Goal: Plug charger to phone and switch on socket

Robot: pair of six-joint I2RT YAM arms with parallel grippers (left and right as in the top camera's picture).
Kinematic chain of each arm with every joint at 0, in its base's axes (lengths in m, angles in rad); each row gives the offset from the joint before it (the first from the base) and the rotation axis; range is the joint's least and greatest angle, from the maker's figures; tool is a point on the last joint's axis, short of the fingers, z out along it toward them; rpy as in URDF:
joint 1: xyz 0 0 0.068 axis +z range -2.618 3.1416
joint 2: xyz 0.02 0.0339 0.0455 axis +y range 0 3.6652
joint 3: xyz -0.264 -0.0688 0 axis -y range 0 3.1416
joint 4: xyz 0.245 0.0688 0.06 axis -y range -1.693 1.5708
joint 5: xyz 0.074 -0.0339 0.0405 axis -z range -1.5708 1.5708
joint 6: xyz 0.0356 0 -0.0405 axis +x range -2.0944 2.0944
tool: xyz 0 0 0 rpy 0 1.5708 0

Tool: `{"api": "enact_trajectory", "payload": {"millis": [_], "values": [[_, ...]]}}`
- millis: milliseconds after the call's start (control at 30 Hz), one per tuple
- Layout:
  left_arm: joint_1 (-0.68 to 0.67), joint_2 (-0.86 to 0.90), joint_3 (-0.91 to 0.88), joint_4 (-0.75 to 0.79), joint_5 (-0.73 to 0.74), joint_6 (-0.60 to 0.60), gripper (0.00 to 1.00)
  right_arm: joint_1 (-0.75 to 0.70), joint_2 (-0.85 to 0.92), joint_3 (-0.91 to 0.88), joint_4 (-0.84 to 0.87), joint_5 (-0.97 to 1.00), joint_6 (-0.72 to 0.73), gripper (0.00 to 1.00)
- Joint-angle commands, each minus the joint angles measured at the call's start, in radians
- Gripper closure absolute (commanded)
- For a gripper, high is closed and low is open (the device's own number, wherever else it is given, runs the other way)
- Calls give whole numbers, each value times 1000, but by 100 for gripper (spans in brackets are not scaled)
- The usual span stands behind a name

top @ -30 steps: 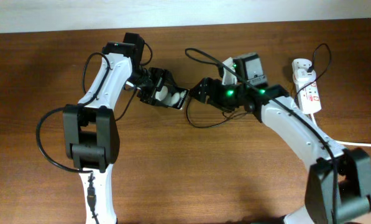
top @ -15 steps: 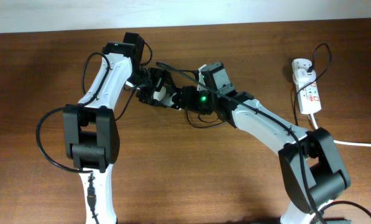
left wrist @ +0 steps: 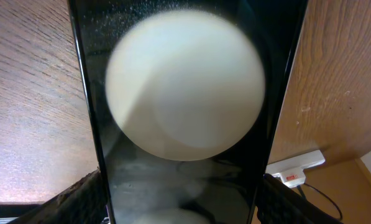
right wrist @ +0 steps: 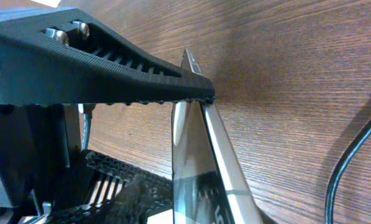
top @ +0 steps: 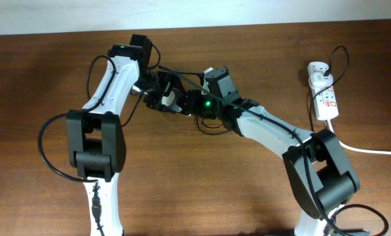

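In the overhead view my left gripper (top: 167,97) holds the black phone (top: 181,103) above the table. In the left wrist view the phone (left wrist: 185,81), with a big white circle, fills the frame, and both fingers (left wrist: 82,199) press its long sides. My right gripper (top: 194,105) is up against the phone's right end. In the right wrist view the phone (right wrist: 197,162) stands edge-on between that gripper's (right wrist: 179,140) jaws. The upper finger (right wrist: 98,68) touches its top corner, but the lower finger's contact is hidden. The thin black charger cable (top: 182,71) runs over the right wrist, and a stretch of this cable (right wrist: 353,162) also shows in the right wrist view. The white socket (top: 326,98) lies far right.
A white plug adapter (top: 318,71) sits in the socket's far end, with the thin cable looping above it. The socket's thick white cord (top: 378,151) leaves to the right edge. Cable slack (top: 211,128) loops on the wood under the right arm. The socket (left wrist: 296,167) shows beside the phone.
My right arm has swung left from mid-table up to the phone, and its jaws have narrowed. The thin cable shifted left with it. The left arm and phone stayed put.
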Motion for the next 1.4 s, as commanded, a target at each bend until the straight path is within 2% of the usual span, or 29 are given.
{"api": "enact_trajectory", "payload": {"millis": [0,167,333,467,600,700,1000,1367], "values": [[0,1,24,-1,12,-14,95,8,17,14,6,12,5,72],[0,1,24,-1,12,-14,94,8,17,14,5,12,5,82],[0,1,24,-1,11,-14,94,8,17,14,23,7,5,84],[0,1,24,-1,12,-14,93,6,17,14,100,-55,13,96],[0,1,24,-1,12,-14,89,5,17,14,167,-107,13,96],[0,1,24,-2,12,-14,75,5,17,14,196,-128,42,96],[1,1,24,-1,11,-14,73,3,17,14,199,-132,42,96],[1,1,24,57,18,-13,70,-116,17,14,130,-267,30,96]]}}
